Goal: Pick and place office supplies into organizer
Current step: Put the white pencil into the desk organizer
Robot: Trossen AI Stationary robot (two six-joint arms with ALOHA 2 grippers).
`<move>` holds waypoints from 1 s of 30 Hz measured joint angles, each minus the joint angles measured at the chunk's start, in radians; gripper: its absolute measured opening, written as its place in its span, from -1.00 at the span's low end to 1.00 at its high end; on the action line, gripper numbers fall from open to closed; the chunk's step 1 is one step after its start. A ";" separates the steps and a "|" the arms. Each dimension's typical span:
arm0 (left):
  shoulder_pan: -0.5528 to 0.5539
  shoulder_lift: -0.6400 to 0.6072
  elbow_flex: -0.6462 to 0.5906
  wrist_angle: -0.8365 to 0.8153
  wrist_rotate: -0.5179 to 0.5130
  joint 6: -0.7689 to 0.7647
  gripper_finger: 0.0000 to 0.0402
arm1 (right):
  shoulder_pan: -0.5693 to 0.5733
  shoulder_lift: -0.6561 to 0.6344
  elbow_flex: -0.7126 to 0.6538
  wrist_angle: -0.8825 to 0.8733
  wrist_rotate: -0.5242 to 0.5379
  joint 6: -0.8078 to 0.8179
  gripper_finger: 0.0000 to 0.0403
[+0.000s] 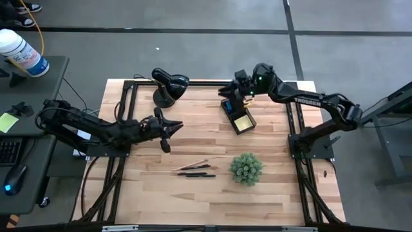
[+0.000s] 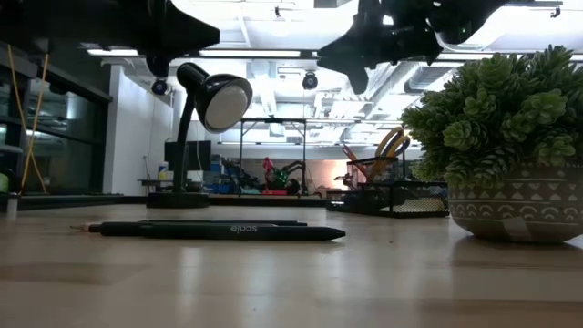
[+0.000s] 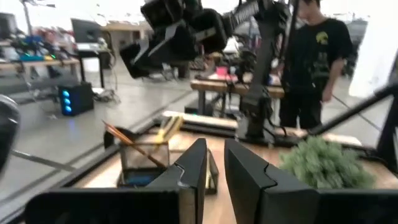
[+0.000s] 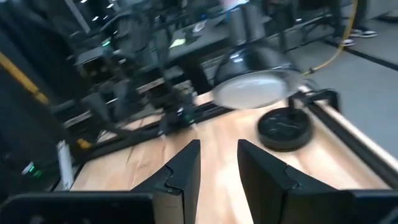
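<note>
We see the right claw [image 1: 226, 93] up over the far side of the wooden desk [image 1: 193, 193], hanging above the black organizer [image 1: 238, 117], fingers parted with nothing between them. In the right wrist view its two dark angular fingers [image 4: 183, 168] frame only bare wood and the blurred domed lamp [image 4: 261, 84]. The organizer's mesh walls hold yellow-handled scissors [image 2: 392, 143] and pencils [image 3: 134, 143] upright; a yellow pad [image 1: 243, 122] lies in its lower tray. On the near desk lie thin black pens [image 1: 195, 170] and a wooden pencil [image 1: 190, 165]; from above we can't count them cleanly. The spiky green plant [image 1: 246, 167] sits right of them. The left claw [image 1: 168, 132] moves at left, narrowly parted and empty.
</note>
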 joint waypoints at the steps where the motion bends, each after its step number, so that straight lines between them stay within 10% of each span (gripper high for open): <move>1: 0.000 0.000 0.000 -0.016 0.010 -0.007 -0.78 | 0.016 0.000 0.000 -0.005 0.002 -0.011 -0.50; 16: -0.012 0.000 0.000 -0.396 0.413 -0.408 -0.78 | 0.171 0.000 0.000 -0.061 0.018 -0.043 -0.51; 30: -0.242 0.000 0.000 -0.531 0.405 -0.424 -0.78 | 0.395 0.013 0.000 -0.246 0.197 -0.117 -0.51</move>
